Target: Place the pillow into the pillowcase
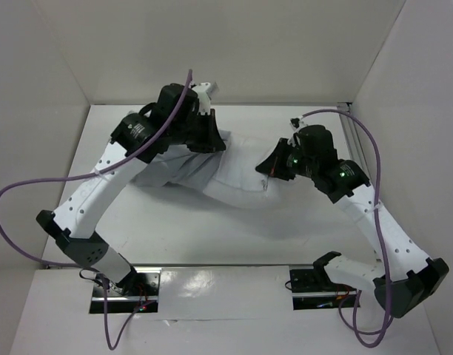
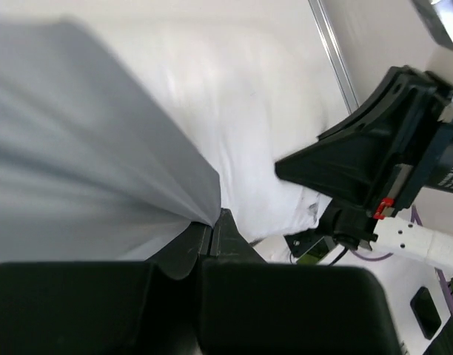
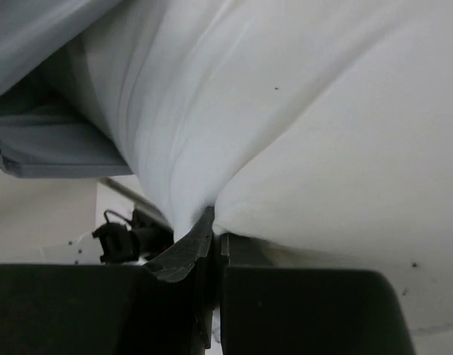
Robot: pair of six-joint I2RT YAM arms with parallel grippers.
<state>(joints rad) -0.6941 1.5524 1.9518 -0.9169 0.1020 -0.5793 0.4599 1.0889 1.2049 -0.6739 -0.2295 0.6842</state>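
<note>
The white pillow (image 1: 237, 181) is held up above the middle of the table between my two grippers. The grey pillowcase (image 1: 171, 172) is at its left end, partly under my left arm. My left gripper (image 1: 212, 140) is shut on an edge of the pillowcase (image 2: 78, 148), pinched at the fingertips of the left gripper (image 2: 212, 225). The pillow (image 2: 249, 111) is beyond it. My right gripper (image 1: 269, 168) is shut on a fold of the pillow (image 3: 323, 133), pinched at the right gripper's tips (image 3: 215, 229). The pillowcase (image 3: 41, 140) shows in the upper left there.
The white table (image 1: 212, 229) is boxed in by white walls at the back and both sides. A metal rail (image 1: 352, 133) runs along the right wall. Purple cables (image 1: 34, 192) loop off both arms. The right arm's gripper (image 2: 374, 163) shows in the left wrist view.
</note>
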